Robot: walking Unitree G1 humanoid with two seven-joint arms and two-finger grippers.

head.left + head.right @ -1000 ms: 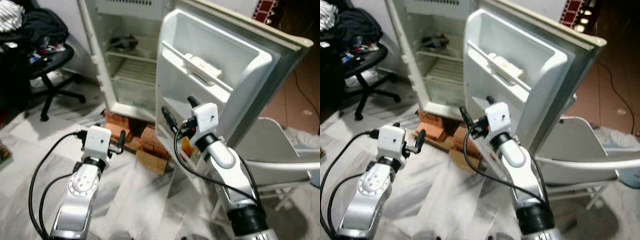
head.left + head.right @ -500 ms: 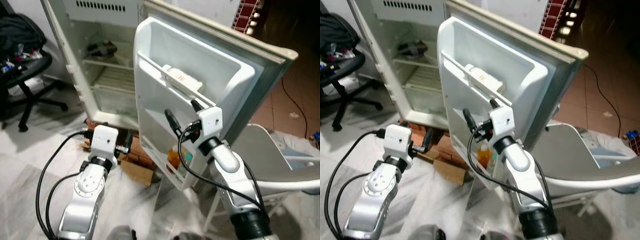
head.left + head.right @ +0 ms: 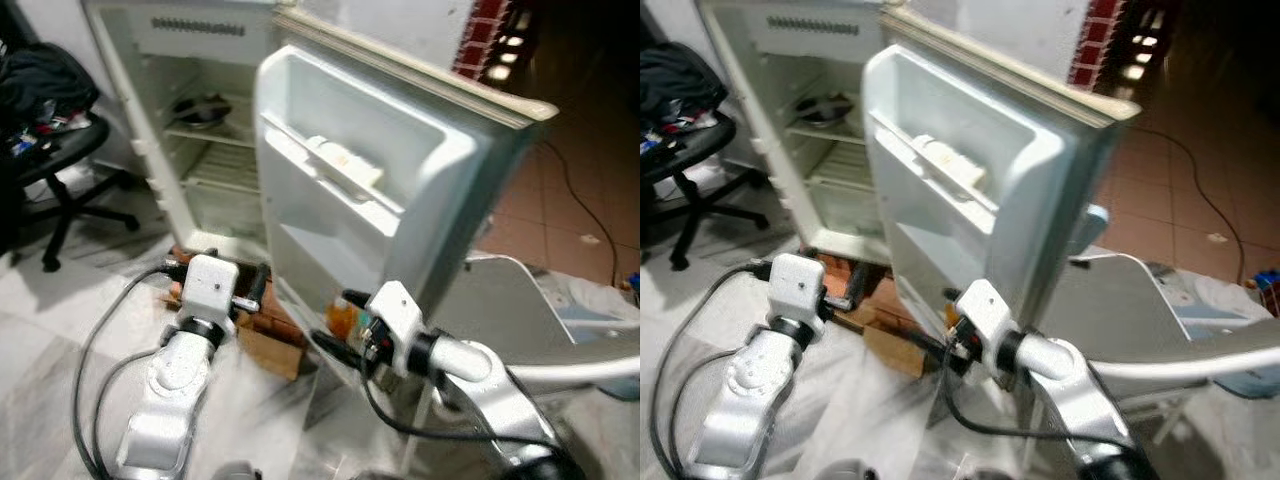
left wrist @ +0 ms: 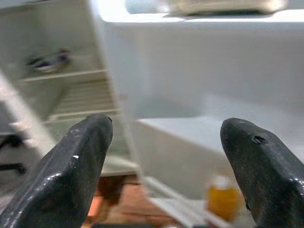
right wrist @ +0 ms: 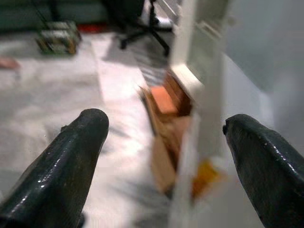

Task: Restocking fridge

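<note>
Both grippers — left gripper [image 4: 164,166] and right gripper [image 5: 161,161] — reached forward, fingers spread wide (empty), the fridge door [image 3: 380,190] just beyond.

Both pincers [image 4: 161,166] [image 5: 161,166] agape, empty.

Legible text, labels, brands, numbers: none. The package [image 3: 345,160] on the fridge door [image 3: 400,200] shelf is too blurred to read.

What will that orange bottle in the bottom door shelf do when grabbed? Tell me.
The orange bottle stands upright in the fridge door bottom rack, so it would probably tip if nudged sideways. It looks small, so likely light. Its surface is too blurred to judge grip.
</note>
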